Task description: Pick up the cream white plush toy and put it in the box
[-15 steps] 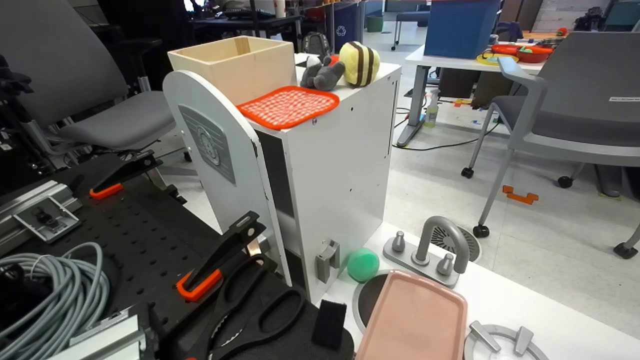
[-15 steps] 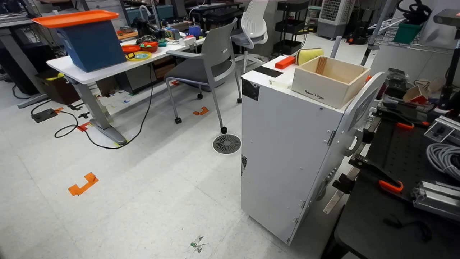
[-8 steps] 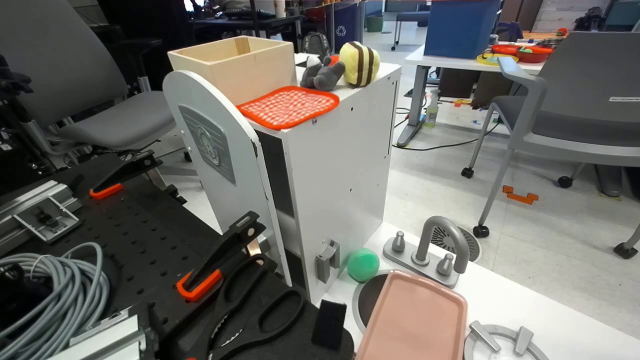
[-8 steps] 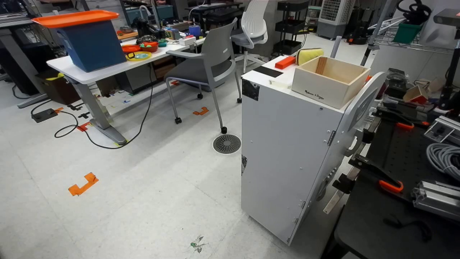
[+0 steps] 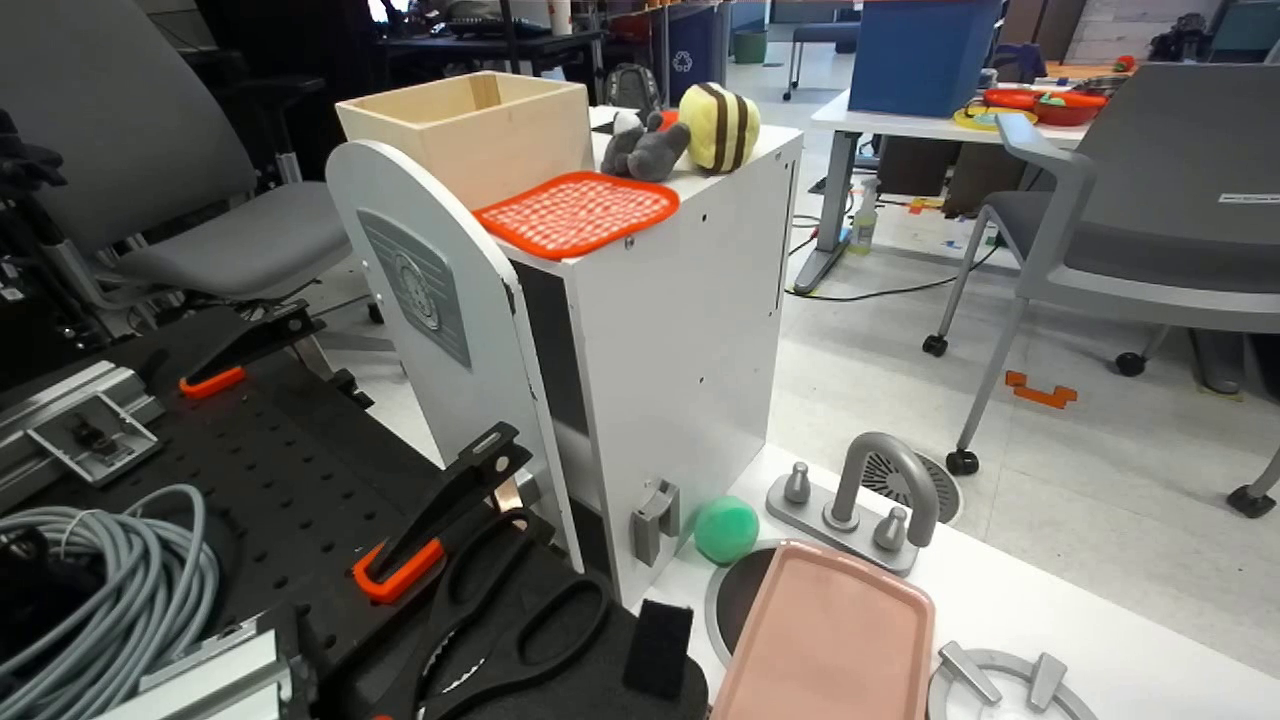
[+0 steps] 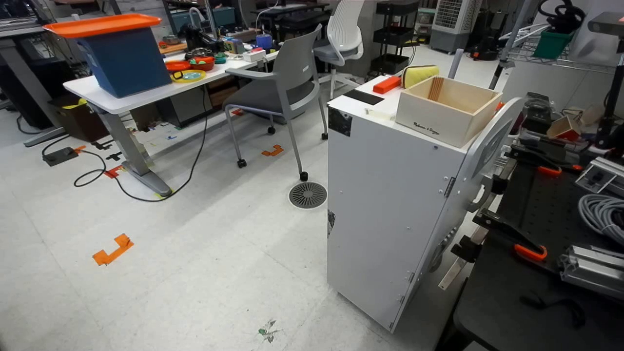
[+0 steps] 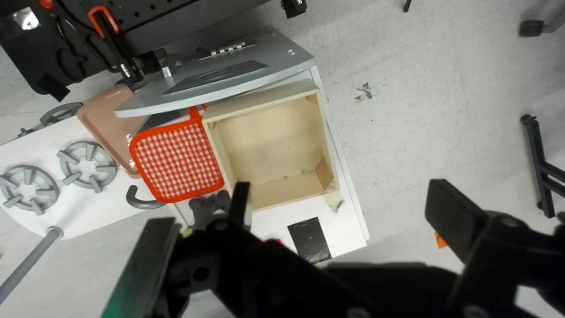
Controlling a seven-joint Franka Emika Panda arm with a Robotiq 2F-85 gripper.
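Note:
The cream white plush toy (image 5: 714,128), pale yellow with dark brown stripes, sits on the white cabinet top. It also shows in an exterior view behind the box as a yellow shape (image 6: 419,75). In the wrist view only a small yellow bit (image 7: 187,232) shows beside my gripper. The pale wooden box (image 5: 510,145) stands on the same top, open upward, also in an exterior view (image 6: 431,114). In the wrist view the box (image 7: 273,141) is empty inside. My gripper (image 7: 340,192) is wide open with nothing between its fingers, above the cabinet; it is out of both exterior views.
A grey plush (image 5: 645,150) lies between box and toy. A red checked pot holder (image 5: 580,212) lies against the box. An orange block (image 6: 387,85) is near the toy. The cabinet's curved front panel (image 7: 220,79) rises beside the box. A faucet (image 5: 880,490) stands below.

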